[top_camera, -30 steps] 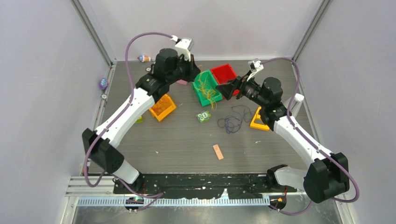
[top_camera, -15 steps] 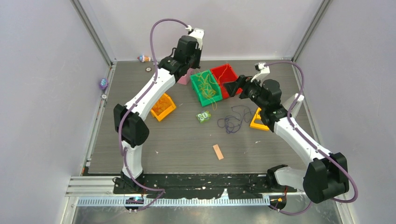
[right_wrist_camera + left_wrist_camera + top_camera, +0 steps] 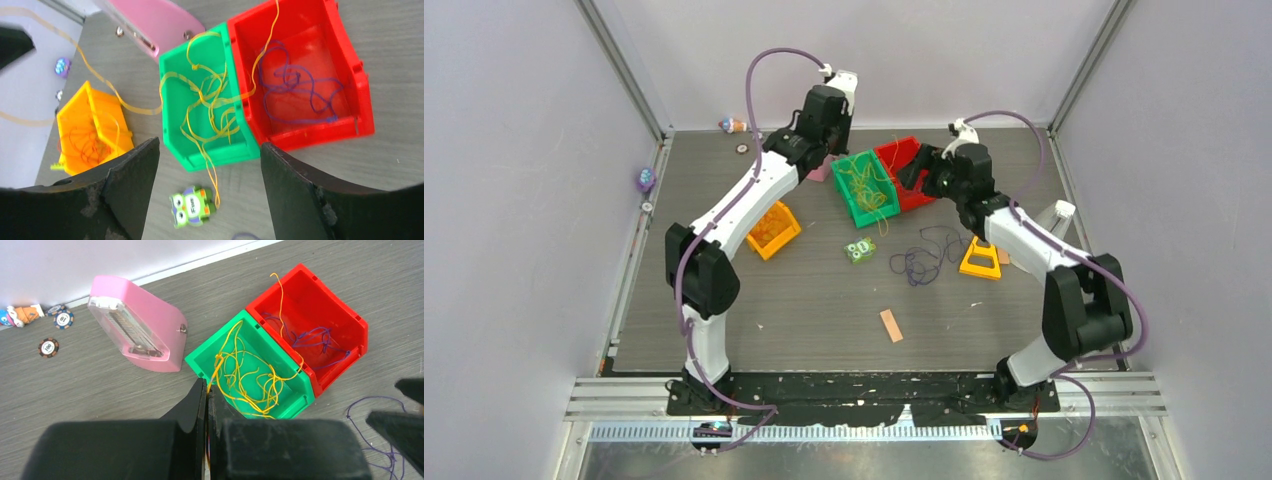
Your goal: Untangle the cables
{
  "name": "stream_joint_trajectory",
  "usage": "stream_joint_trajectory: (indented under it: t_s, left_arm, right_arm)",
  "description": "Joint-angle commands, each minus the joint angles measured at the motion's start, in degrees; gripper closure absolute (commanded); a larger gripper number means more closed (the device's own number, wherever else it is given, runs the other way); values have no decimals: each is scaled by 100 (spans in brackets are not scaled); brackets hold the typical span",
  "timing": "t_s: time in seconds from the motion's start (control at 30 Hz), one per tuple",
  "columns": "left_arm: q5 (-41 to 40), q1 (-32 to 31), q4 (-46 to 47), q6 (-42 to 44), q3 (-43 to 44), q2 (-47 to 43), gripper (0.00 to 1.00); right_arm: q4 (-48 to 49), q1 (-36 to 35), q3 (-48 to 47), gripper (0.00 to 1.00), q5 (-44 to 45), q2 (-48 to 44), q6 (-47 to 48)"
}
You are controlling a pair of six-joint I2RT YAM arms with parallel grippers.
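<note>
Cables point(image 3: 250, 375) mid-sorting on the bench point(image 3: 804, 300): a yellow-green tangle heaped in the green bin point(image 3: 197, 361), dark purple loops point(image 3: 312, 337) in the red bin point(image 3: 361, 332) alongside, more purple wire point(image 3: 911, 265) loose on the bench near the right arm, orange coils point(image 3: 82, 142) in the orange bin point(image 3: 90, 95) off to the left. Left tool point(image 3: 206, 386) clenched on one yellow-green strand, running from the heap up into its tips. Right tool point(image 3: 209, 145) spread wide and empty, poised above the seam between the green and red bins. Step in hand, by the look of it: freeing that single strand from the heap. Best done with a slow, steady lift on the left, a pinch low on the neighbouring loops with the right to pin them in place, and a close watch on the strand draped over the red bin's rim, likely to drag purple wire along.
</note>
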State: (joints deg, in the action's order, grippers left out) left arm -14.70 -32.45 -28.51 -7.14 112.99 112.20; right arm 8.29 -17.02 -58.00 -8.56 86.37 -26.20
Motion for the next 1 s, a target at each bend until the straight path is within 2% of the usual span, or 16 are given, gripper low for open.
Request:
stream_joint_trajectory:
  t_s: [0.0,0.1,0.23,0.4,0.47,0.8,0.97]
  left_arm:
    - [101,12,382,-54,-444,-458,100]
    - [409,13,819,-196,-1058,-847,100]
    - [363,13,922,-305,-1503,-1194,100]
    - [228,11,909,-191,-1709,-1450,100]
    - [175,15,862,-146,-1704,-1465,100]
    - [25,21,807,-17,-1635,-1456,100]
    - [-6,26,829,-7,-1668,-1447,100]
  right_arm:
    - [-26,32,-957,22,131,574,-377]
    - [-18,44,-1308,21,264,1068,-619]
    - [-216,92,-2086,23,523,1668,-813]
    - [-625,124,-2967,29,546,2479,-500]
    - [-1127,140,-3545,35,364,2957,-224]
    - [-1549,150,-3801,38,528,3273,-162]
    - [-1317,156,-3893,39,107,3531,-273]
